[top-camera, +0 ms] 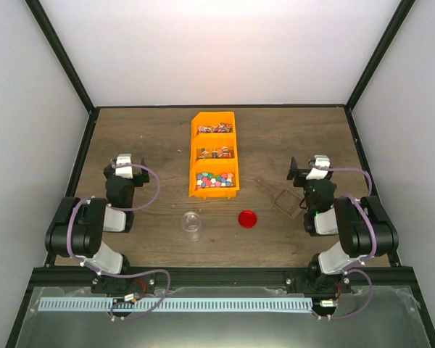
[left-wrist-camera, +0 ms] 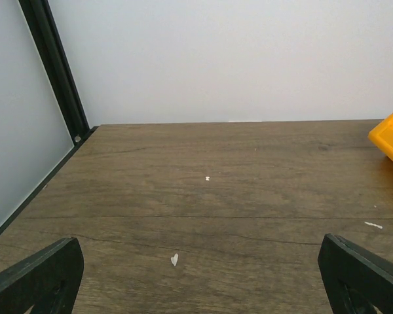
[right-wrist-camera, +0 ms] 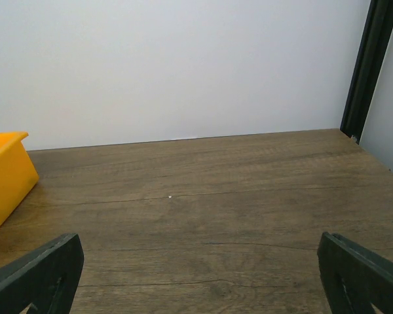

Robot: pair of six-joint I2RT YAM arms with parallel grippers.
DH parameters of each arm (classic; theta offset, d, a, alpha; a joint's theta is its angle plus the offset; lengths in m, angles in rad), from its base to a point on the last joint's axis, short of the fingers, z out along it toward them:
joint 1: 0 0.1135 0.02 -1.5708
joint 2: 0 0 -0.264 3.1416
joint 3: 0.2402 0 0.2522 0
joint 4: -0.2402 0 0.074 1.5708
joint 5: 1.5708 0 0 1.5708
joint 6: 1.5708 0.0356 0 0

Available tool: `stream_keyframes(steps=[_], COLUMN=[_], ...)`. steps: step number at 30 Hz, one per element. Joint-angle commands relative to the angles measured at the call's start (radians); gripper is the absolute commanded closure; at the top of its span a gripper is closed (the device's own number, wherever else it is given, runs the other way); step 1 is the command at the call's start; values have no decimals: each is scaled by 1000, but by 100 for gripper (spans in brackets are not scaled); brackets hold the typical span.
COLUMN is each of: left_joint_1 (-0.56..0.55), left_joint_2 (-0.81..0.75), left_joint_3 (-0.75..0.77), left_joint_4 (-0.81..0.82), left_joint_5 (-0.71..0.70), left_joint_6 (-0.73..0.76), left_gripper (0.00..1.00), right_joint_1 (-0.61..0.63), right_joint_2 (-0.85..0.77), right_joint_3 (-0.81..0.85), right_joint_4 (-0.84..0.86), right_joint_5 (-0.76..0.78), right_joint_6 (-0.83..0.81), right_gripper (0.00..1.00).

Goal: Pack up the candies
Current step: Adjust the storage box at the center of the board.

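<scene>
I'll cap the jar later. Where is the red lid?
In the top view the red lid lies on the table, right of the clear jar and near the front right corner of the orange bin.

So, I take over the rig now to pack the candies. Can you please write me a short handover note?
Left gripper: open, empty, left of the orange bin.
Right gripper: open, empty, right of the bin.
Candies: in the bin's three compartments, with coloured cubes in the nearest one.
Clear jar and red lid: on the table in front of the bin, apart, lid off.
A clear flat item lies near the right arm; I cannot tell what it is.
Done: nothing that shows; the jar looks empty.
Left: all of the packing.
</scene>
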Motion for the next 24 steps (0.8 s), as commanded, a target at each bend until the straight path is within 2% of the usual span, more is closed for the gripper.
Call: stream_keyframes(steps=[1, 8, 11, 13, 15, 17, 19, 22, 23, 24], left_joint_1=[6, 24, 22, 9, -11, -23, -34, -46, -54, -71], left_joint_2=[4, 1, -31, -99, -146, -172, -160, -38, 21, 77], left_joint_3=[15, 23, 46, 134, 263, 354, 448, 704, 796, 894], left_joint_4=[4, -11, -57, -258, -497, -633, -706, -971, -1068, -1173], left_joint_5=[-10, 29, 94, 146, 205, 326, 459, 636, 667, 633], left_joint_6=[-22, -28, 8, 44, 81, 133, 174, 212, 222, 212], left_gripper=[0, 0, 0, 0, 0, 0, 0, 0, 0, 0], right_joint_1=[-6, -6, -5, -4, -6, -5, -6, -5, -6, -6], right_joint_2=[6, 6, 0, -63, -143, -144, -142, -138, -121, -97], right_joint_3=[12, 12, 18, 89, 253, 429, 526, 614, 645, 692], right_joint_4=[15, 11, 4, -180, -537, -840, -954, -1015, -1055, -1101], right_joint_5=[-5, -5, -8, -9, 41, 41, -63, -223, -275, -334], right_joint_6=[-14, -14, -19, -12, 43, 76, 70, 134, 150, 156], right_gripper=[0, 0, 0, 0, 0, 0, 0, 0, 0, 0])
